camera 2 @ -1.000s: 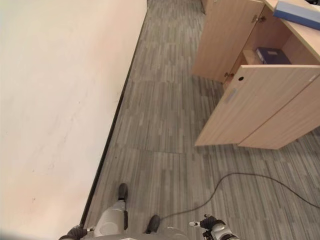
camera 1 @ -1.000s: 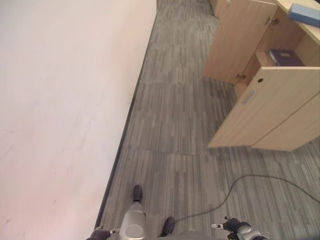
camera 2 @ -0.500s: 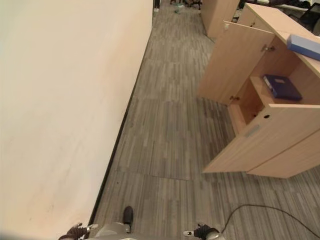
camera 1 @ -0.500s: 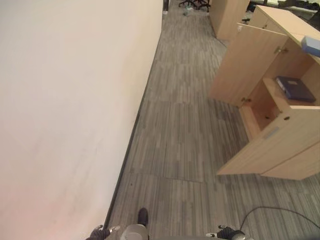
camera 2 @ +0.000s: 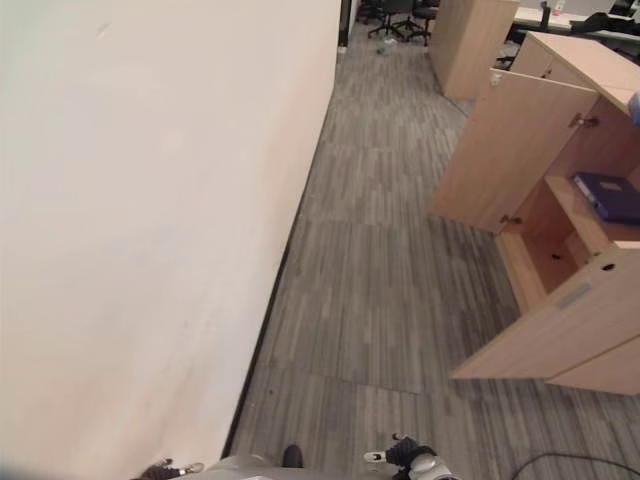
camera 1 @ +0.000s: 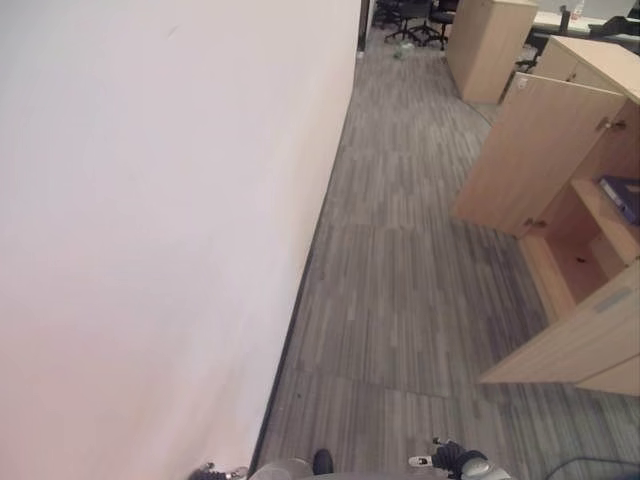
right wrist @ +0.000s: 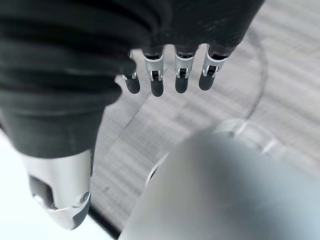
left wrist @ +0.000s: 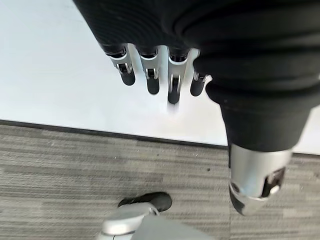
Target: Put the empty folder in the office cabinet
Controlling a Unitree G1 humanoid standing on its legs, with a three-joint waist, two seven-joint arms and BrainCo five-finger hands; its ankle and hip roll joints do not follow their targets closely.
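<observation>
1. At the far left we see the white wall [camera 1: 150,220], which runs along the grey carpet floor [camera 1: 410,260]; we place everything else against the cabinet.
2. Our left hand [left wrist: 150,65] hangs low beside the wall, well apart from the cabinet. Its fingers [left wrist: 173,87] hang straight and relaxed, and they hold nothing.
3. Our right hand [right wrist: 165,70] hangs low over the carpet, nearer the cabinet than the left hand yet still well apart from it. Its fingers [right wrist: 156,82] are loose and straight, with nothing between them.
4. The wooden office cabinet [camera 2: 590,330] stands at the right, with its far door [camera 2: 510,150] swung wide open and a nearer door [camera 2: 560,330] open as well.
5. A dark blue folder [camera 2: 612,196] lies flat on the shelf inside the cabinet, between the two open doors. It is far from both of our hands and touched by neither. We cannot tell whether it is empty.
6. Beyond the cabinet, another wooden unit [camera 2: 468,45] stands further down the corridor, with black office chairs [camera 2: 395,15] just past it.
</observation>
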